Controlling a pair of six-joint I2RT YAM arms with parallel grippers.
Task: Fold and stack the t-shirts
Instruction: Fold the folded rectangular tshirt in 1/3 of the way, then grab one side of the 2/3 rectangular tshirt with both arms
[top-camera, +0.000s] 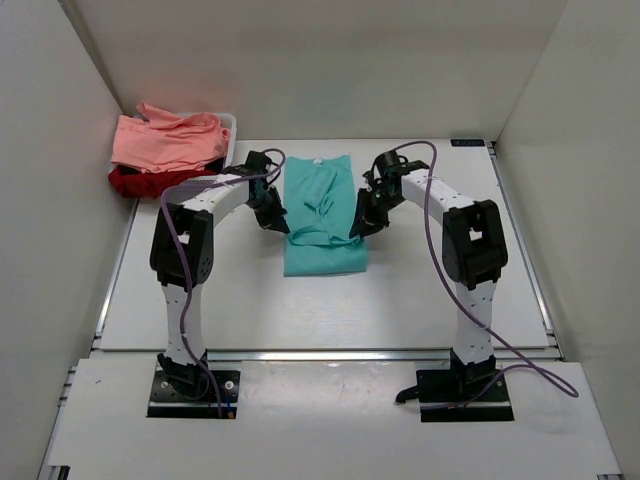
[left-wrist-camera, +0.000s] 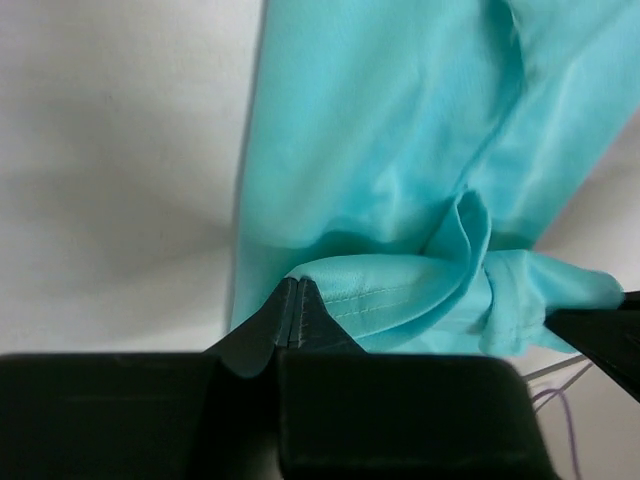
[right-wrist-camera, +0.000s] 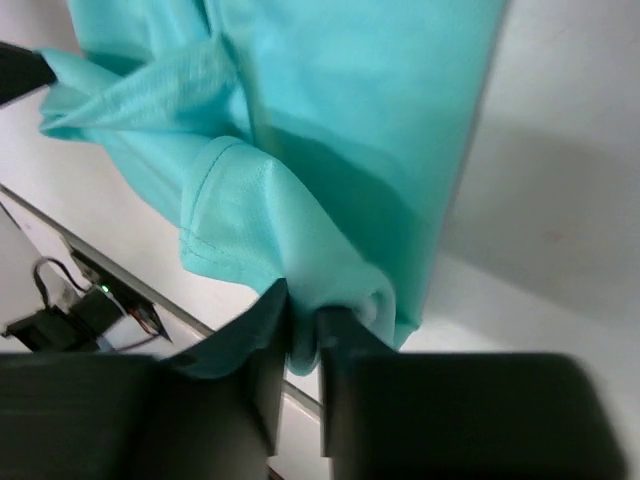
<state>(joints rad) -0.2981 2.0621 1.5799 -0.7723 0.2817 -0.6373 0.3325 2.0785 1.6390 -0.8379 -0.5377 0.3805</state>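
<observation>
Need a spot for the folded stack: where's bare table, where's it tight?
Free: the wide table band between the teal t-shirt's near hem and the arm bases; the strip right of the right arm. Crowded: centre, left gripper and right gripper at the shirt's sides; far-left corner, pink t-shirt and dark red t-shirt at the basket.

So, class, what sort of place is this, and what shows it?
Probably a robot test cell, not a home: plain white walls box in a white table, a left arm and right arm are bolted at its near edge, and a teal t-shirt lies between them.
</observation>
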